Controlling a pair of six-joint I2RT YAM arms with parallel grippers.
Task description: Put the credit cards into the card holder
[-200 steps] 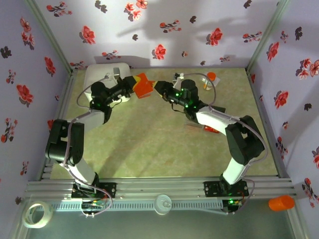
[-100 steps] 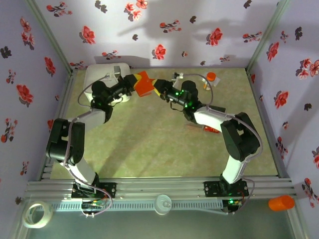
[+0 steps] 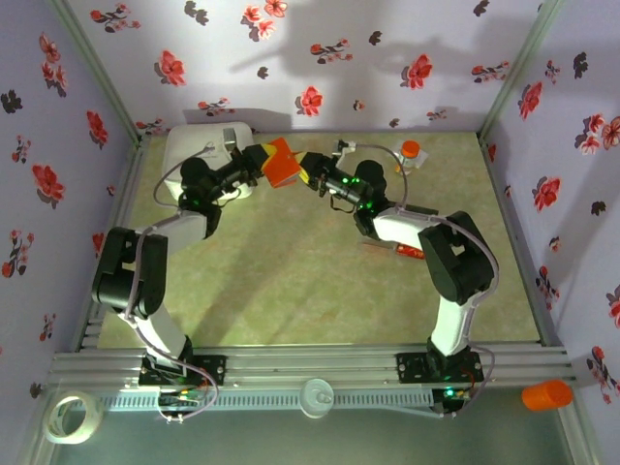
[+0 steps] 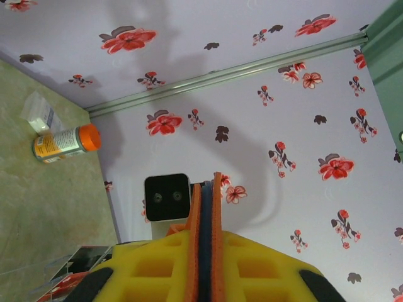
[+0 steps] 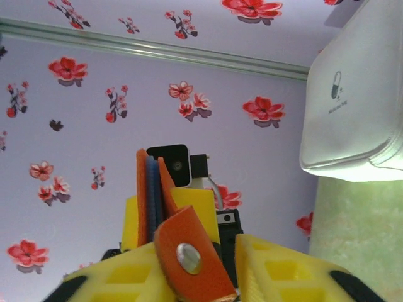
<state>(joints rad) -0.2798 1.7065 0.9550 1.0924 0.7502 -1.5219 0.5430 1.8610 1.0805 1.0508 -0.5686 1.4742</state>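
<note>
From above, we see the card holder (image 3: pixel 282 165) raised off the desk (image 3: pixel 291 300) beside a white box (image 3: pixel 199 145), between the left pincer (image 3: pixel 260 165) and the right pincer (image 3: pixel 312 176). At the left wrist, that pincer is clamped tight on the holder's edge. At the right wrist, the snap flap (image 5: pixel 189 258) fills the narrow gap between the fingers; we cannot tell whether they pinch it.

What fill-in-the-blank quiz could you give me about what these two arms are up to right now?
1. The jaws of the left gripper are shut on the card holder, whose colour is ___.
2. The big rounded box at the table's far left corner is ___.
3. The walls around the table are printed with red and dark ___.

Missing words: orange; white; flowers.
</note>
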